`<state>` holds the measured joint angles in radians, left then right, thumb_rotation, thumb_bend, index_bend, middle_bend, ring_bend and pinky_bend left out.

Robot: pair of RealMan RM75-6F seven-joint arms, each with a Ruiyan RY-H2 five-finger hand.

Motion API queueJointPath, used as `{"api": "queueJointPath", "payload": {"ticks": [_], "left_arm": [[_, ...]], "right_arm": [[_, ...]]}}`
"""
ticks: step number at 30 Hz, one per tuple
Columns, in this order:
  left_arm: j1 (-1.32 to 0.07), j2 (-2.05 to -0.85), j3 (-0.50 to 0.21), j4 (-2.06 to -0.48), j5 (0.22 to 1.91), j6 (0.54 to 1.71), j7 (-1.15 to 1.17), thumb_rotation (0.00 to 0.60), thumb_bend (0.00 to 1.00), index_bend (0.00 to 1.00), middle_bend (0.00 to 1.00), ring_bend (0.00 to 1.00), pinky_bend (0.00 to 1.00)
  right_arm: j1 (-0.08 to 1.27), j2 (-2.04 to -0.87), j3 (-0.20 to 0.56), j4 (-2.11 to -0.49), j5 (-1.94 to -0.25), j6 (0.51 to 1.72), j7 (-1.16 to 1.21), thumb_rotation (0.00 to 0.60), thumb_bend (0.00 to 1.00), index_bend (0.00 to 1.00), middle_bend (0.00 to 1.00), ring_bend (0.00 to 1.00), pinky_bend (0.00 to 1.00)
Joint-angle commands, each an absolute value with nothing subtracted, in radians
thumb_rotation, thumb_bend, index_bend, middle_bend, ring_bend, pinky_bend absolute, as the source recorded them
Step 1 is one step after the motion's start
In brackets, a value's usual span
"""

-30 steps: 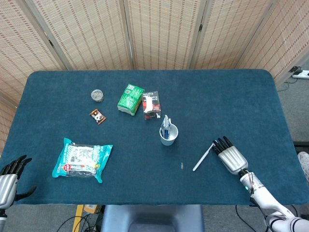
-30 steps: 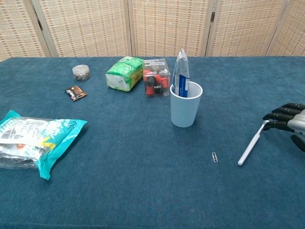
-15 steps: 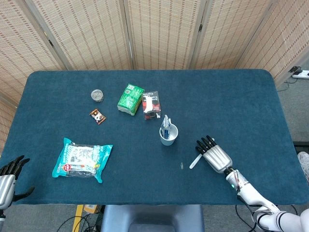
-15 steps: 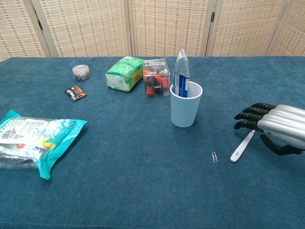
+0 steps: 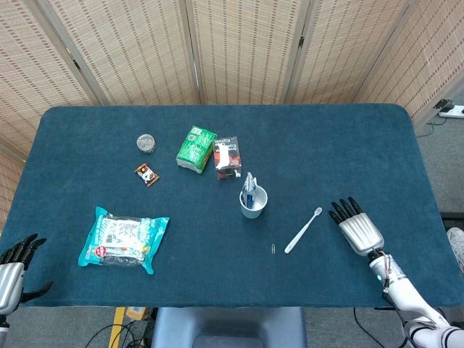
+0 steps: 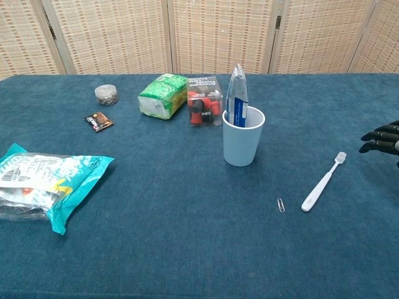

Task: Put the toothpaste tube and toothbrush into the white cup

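- Since half a second ago my right hand has pulled back to the right, off the toothbrush, which now lies fully exposed.
- Toothbrush: flat on the tabletop, diagonal, bristle end toward the right hand, handle end toward a paperclip. It is near the hand's fingertips but not touching them.
- Right hand: palm down, fingers spread, holding nothing.
- Toothpaste tube: standing upright in the white cup, which sits left of the toothbrush.
- Left hand: at the tabletop's near left corner, fingers apart, empty.
- Also noted: teal snack bag, green packet, clear box.
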<state>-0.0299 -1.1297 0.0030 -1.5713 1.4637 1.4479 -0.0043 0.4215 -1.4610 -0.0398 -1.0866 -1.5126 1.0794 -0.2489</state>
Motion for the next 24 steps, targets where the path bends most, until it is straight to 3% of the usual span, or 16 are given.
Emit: {"api": "queueJointPath", "payload": {"ticks": [1, 24], "left_arm": [[-0.03, -1.128, 0.003, -1.575, 1.466, 1.449, -0.002, 0.6, 0.25, 0.17, 0.11, 0.14, 0.2], [-0.024, -1.122, 0.002, -1.572, 1.454, 1.449, -0.003, 0.6, 0.25, 0.17, 0.11, 0.14, 0.2]], "right_arm": [[0.425, -1.475, -0.037, -1.071, -1.51, 1.069, -0.24, 0.6, 0.75, 0.16, 0.07, 0.0, 0.0], [0.511, -1.606, -0.019, -0.951, -1.538, 0.994, -0.228, 0.6, 0.75, 0.16, 0.07, 0.0, 0.0]]}}
